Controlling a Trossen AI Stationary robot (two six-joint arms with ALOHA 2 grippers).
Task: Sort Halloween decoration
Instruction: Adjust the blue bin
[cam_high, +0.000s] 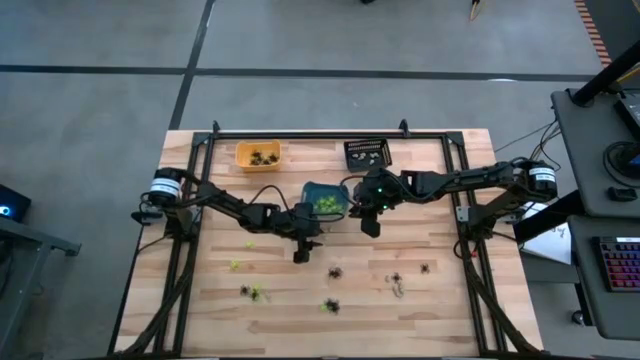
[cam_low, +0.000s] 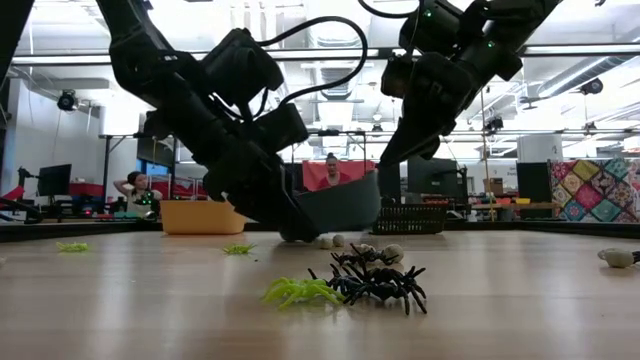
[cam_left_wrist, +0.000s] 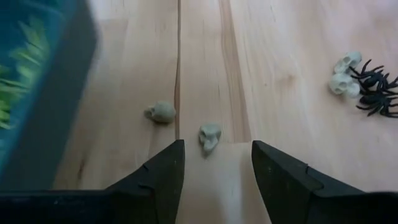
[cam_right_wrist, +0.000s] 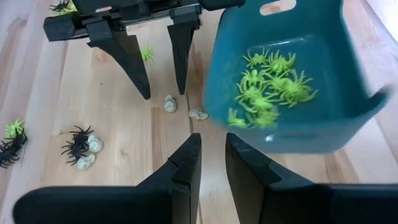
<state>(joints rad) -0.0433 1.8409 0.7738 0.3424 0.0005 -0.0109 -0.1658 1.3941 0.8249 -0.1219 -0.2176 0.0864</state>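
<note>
L gripper (cam_right_wrist: 160, 65) sits low over the wooden table (cam_high: 440, 310), jaws part open, nothing held. Between its fingers (cam_left_wrist: 163, 177) lies a pale skull trinket (cam_left_wrist: 210, 137) on the boards; a 2nd pale skull (cam_left_wrist: 161, 112) just beside it, twd the teal bin (cam_right_wrist: 292, 134). In the R wrist view the same 2 pale bits lie right by the L fingertips, close to the bin's near wall.

R gripper (cam_right_wrist: 211, 158) hovers by the teal bin's edge, jaws apart w/ a narrow gap, nothing seen btwn them. Can't tell if it touches the bin.

Teal bin holds a heap of lime green spiders (cam_right_wrist: 270, 87). Orange bin (cam_high: 257, 155) at the table's back has dark bits inside; black bin (cam_high: 367, 153) beside it, contents too small to tell.

Loose decos on the table nearer the front: black spiders w/ pale skulls (cam_left_wrist: 367, 84) in a cluster off to one side of the L gripper, a green spider (cam_low: 298, 292) touching a black spider pile (cam_low: 378, 280) in the low view, more green and black ones scattered apart.

No brands, labels or legible writing anywhere. People (cam_low: 135, 190) seen far back in the room.
</note>
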